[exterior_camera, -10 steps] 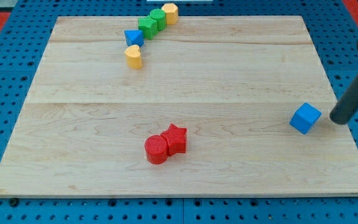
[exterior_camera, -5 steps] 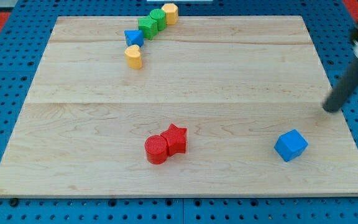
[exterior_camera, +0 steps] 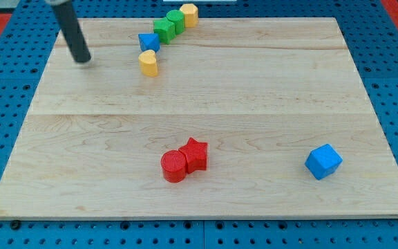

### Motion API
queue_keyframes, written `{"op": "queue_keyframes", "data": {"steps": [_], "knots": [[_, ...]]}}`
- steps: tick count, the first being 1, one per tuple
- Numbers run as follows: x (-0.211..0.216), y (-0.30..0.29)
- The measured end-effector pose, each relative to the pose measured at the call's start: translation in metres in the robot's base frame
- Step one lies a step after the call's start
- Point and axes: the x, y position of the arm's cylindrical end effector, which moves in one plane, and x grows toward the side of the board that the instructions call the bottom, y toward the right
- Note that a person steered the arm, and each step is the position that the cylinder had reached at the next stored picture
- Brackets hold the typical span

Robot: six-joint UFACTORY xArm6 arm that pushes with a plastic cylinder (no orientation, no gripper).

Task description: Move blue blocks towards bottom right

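A blue cube point(exterior_camera: 323, 162) lies near the board's bottom right. A second, smaller blue block point(exterior_camera: 148, 41), of angular shape, sits near the top, touching the green blocks on its right and just above a yellow block point(exterior_camera: 148, 63). My tip point(exterior_camera: 83, 60) rests on the board at the upper left, well to the left of that blue block and apart from it.
Two green blocks point(exterior_camera: 163, 30) point(exterior_camera: 175, 19) and a yellow block point(exterior_camera: 189, 13) run in a diagonal line up from the small blue block. A red cylinder point(exterior_camera: 173, 167) and a red star point(exterior_camera: 195, 153) touch each other at bottom centre.
The rod has swept from the board's right edge to the upper left. The blue cube slid down and left between the first two frames and has since stayed put.
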Motion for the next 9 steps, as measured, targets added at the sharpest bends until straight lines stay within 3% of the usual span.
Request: {"op": "queue_keyframes", "data": {"steps": [1, 3, 4, 5, 6, 8, 9], "knots": [[-0.036, 0.086], [-0.005, 0.106], [0.013, 0.146], [0.049, 0.156], [0.102, 0.140], [0.133, 0.130], [0.129, 0.198]]}}
